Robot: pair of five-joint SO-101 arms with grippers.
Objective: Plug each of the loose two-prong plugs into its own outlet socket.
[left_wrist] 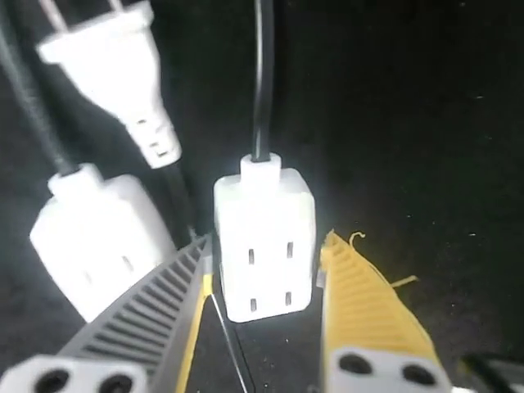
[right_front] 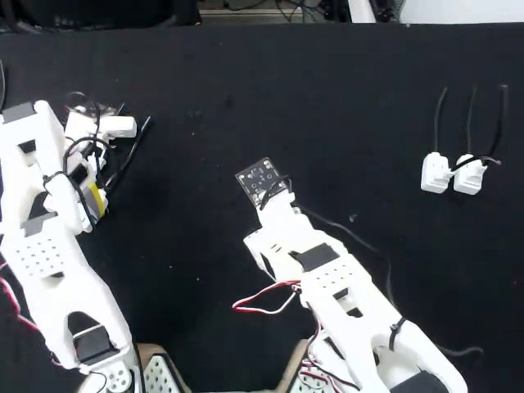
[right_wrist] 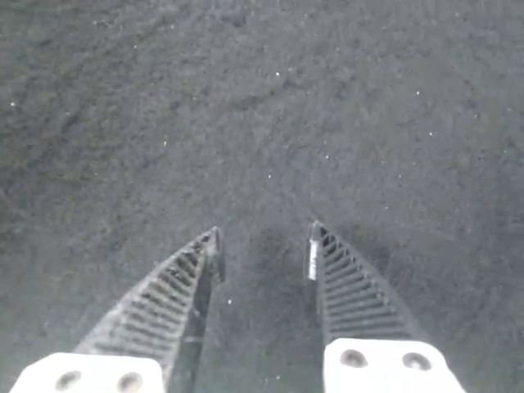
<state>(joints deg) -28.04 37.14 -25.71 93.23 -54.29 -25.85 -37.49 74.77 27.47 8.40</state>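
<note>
Left end effector [left_wrist: 264,246]: jaws apart, straddling the outlet socket [left_wrist: 264,214] (contact unconfirmed). Right end effector [right_wrist: 262,246]: apart, empty, above the desk [right_wrist: 368,98]. The loose plug [left_wrist: 110,61] lies near the socket. Hazard: off-centre closure may twist the socket, misaligning its slots.

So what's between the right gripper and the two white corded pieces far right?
Nothing: in the high view only bare black table separates the right gripper from the white corded pieces.
</note>
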